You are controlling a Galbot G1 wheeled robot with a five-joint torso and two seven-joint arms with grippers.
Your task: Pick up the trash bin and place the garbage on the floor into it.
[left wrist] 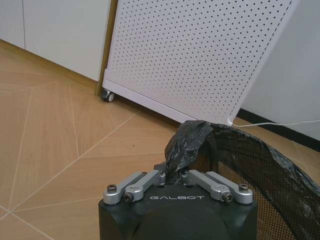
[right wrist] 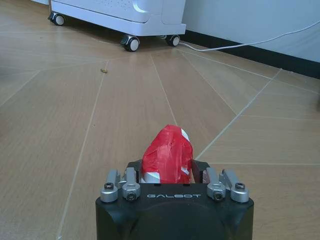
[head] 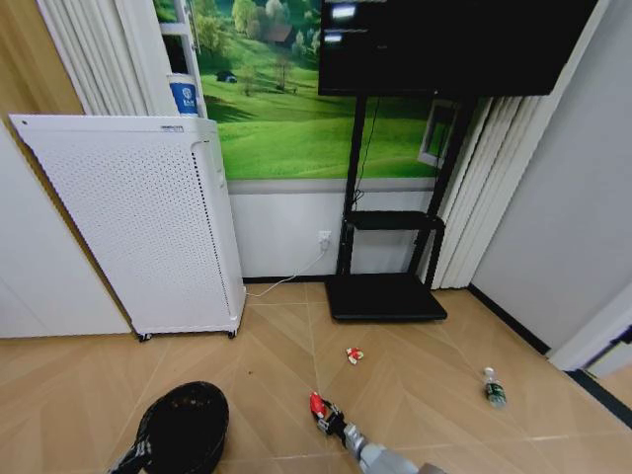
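The trash bin [head: 186, 427], round and black with a bag liner, is at the lower left of the head view. My left gripper [left wrist: 175, 174] is shut on the bin's [left wrist: 265, 170] rim and bunched liner. A red-and-white bit of garbage [right wrist: 167, 156] sits between the fingers of my right gripper [right wrist: 167, 169], which is closing on it just above the floor, right of the bin [head: 318, 405]. A second red-and-white bit [head: 354, 355] lies on the floor farther ahead. To the right lies a small clear bottle with a green label [head: 494, 389].
A tall white perforated unit on wheels [head: 138, 227] stands behind the bin against the wall. A black TV stand [head: 385, 296] is ahead in the middle, and a white cable [head: 296, 272] runs from the perforated unit to the wall socket. A grey wall [head: 563, 197] closes the right side.
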